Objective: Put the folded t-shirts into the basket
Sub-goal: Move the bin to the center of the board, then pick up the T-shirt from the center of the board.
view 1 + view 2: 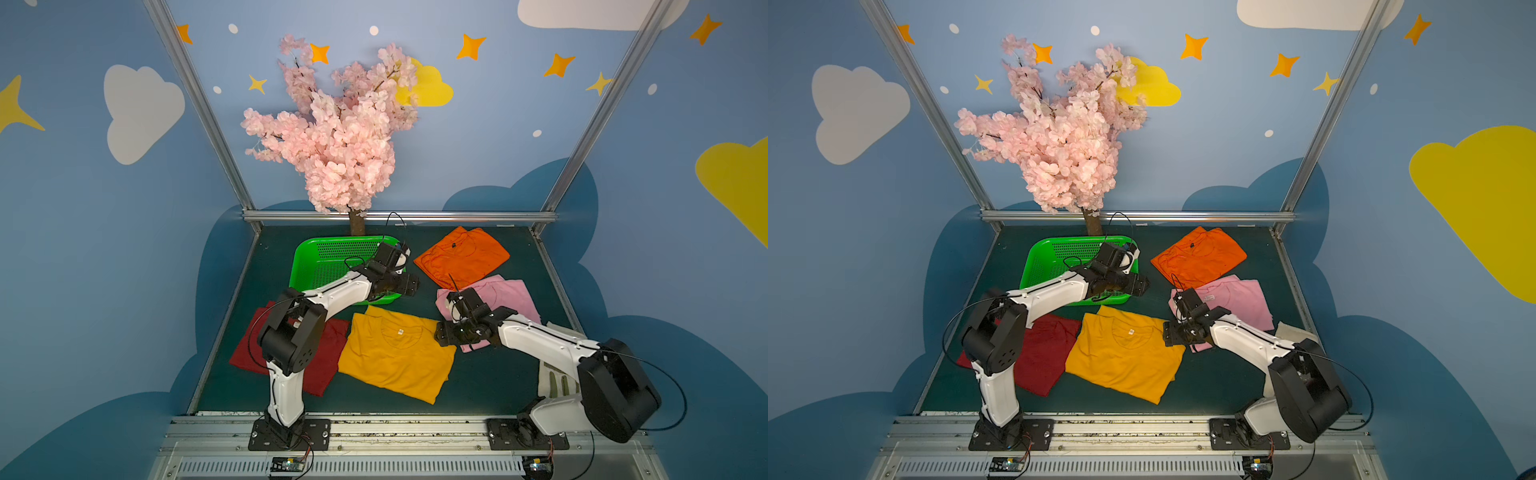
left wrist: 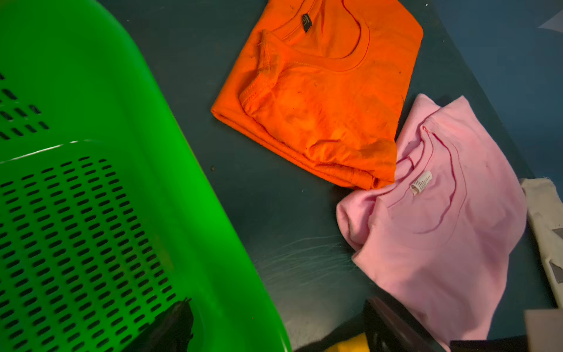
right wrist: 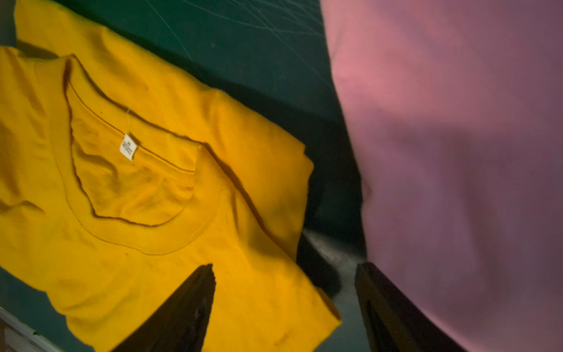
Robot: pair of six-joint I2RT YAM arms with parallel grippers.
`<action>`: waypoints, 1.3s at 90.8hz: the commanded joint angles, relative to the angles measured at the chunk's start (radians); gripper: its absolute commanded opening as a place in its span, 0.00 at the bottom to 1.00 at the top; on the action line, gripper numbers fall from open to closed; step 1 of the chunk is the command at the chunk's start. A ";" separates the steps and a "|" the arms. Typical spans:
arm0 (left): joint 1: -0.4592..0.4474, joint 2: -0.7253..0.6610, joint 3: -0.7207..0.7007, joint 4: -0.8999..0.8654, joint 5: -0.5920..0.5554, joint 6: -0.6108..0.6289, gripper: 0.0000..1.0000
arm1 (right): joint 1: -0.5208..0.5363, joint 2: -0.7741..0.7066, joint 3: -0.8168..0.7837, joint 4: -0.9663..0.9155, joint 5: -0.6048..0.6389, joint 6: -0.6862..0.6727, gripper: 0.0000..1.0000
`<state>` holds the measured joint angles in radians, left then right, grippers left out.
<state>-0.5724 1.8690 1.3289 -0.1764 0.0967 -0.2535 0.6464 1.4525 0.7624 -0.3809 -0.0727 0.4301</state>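
So, biggest first: the table [image 1: 490, 382] held the green basket [image 1: 300, 259] at back left. All four folded t-shirts lay on the table outside it: yellow shirt [image 1: 395, 357] front centre, dark red shirt [image 1: 332, 347] just left of it and partly under my left arm [image 1: 286, 332], pink shirt [image 1: 507, 295] on the right, orange shirt [image 1: 461, 253] behind and touching it. My left gripper [image 1: 409, 286] hung open astride the basket's near right corner, one finger inside the rim and one outside, and my right gripper [image 3: 283, 268] stood open too, clamping nothing, low over the gap between yellow and pink.
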 commanded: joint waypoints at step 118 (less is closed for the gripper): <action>-0.461 -0.654 -0.820 -0.100 0.096 -0.298 0.86 | -0.154 0.070 0.034 -0.101 -0.154 -0.172 0.10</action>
<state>-1.0161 1.2648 0.5369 -0.2375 0.1432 -0.4995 0.4812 1.5368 0.7734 -0.4236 -0.2020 0.2951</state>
